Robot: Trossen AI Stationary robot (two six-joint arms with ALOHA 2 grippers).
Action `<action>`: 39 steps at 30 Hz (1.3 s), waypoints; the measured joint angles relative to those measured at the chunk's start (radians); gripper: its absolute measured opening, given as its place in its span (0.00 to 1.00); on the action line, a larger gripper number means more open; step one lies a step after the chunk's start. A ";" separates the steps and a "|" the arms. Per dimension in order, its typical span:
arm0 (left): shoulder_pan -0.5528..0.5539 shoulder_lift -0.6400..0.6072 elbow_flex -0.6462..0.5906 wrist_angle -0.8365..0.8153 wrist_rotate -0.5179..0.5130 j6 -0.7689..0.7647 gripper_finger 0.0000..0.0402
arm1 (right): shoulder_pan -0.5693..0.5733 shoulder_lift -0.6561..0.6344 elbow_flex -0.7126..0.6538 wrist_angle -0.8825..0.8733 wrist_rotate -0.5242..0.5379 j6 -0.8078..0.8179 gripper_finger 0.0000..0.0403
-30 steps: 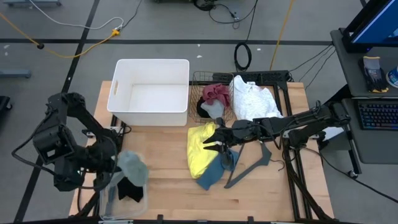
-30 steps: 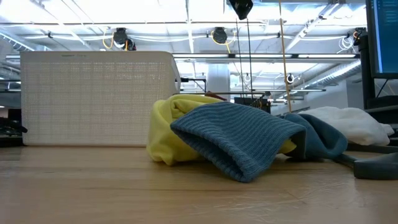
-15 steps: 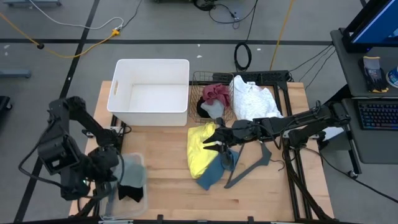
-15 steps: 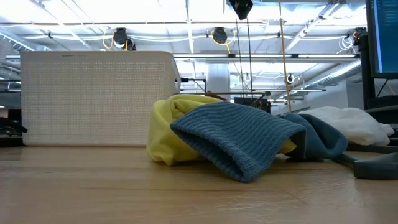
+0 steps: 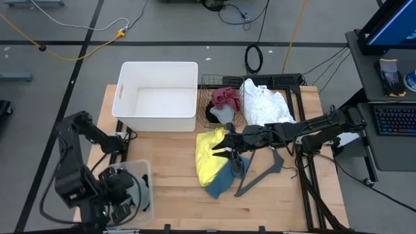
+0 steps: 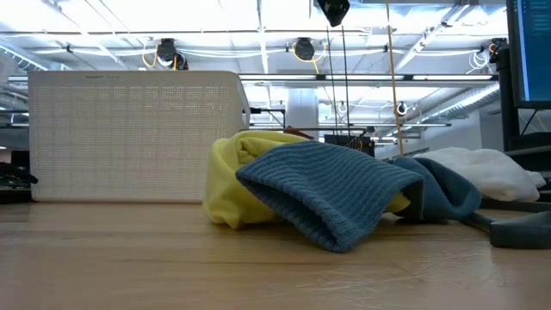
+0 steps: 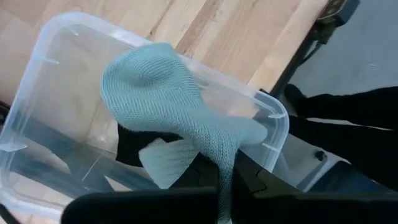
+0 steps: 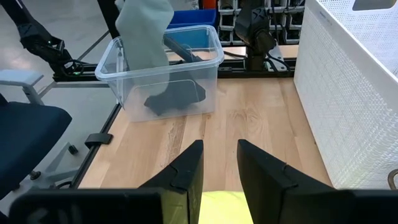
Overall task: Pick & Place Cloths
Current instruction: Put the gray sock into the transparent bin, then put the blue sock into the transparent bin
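A clear plastic bin [image 5: 140, 195] stands at the table's near left corner with a black cloth [image 8: 175, 96] on its floor. My left gripper [image 7: 227, 193] is above the bin, shut on a grey-green knit cloth [image 7: 168, 106], which also shows in the right wrist view [image 8: 144, 25]. My right gripper [image 5: 221, 148] hovers open over the yellow cloth [image 5: 208, 156] and the blue-teal cloth [image 5: 224, 182] at mid-table, with nothing between its fingers [image 8: 186, 171]. My left gripper pinches one narrow end of the grey-green cloth [image 7: 225, 167] between its two fingers. The fingers come from above, pointing steeply down. The cloth hangs slack below them, and its lower part [image 8: 146, 59] dips past the bin's rim. Whether it touches the black cloth I cannot tell.
A white tub [image 5: 158, 96] stands at the far left. Beside it is a wire basket [image 5: 207, 88] holding a maroon cloth [image 5: 225, 97], then a white cloth [image 5: 265, 103]. A dark grey hanger [image 5: 260, 172] lies right of the blue-teal cloth. Bare wood lies between bin and yellow cloth.
My left gripper has gone toward the table's near edge and down, tipping more steeply downward. It has carried the grey-green cloth over the clear bin, and the cloth now hangs into it. My right gripper has kept still.
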 joint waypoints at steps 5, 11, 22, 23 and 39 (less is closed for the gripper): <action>0.000 0.053 0.000 0.000 0.000 -0.005 0.02 | 0.002 0.000 0.000 0.000 -0.001 0.000 0.22; 0.000 0.098 0.000 0.000 0.005 -0.004 0.04 | 0.002 0.000 0.000 -0.001 -0.032 0.004 0.22; 0.000 0.110 -0.001 0.000 0.009 -0.062 0.16 | 0.002 0.000 0.000 -0.006 -0.034 0.004 0.22; 0.000 0.110 -0.001 -0.001 0.009 -0.063 0.19 | 0.002 0.000 0.000 -0.010 -0.034 0.003 0.22; 0.015 0.062 -0.001 0.000 -0.095 -0.075 0.44 | 0.002 0.000 0.000 -0.255 -0.216 -0.123 0.22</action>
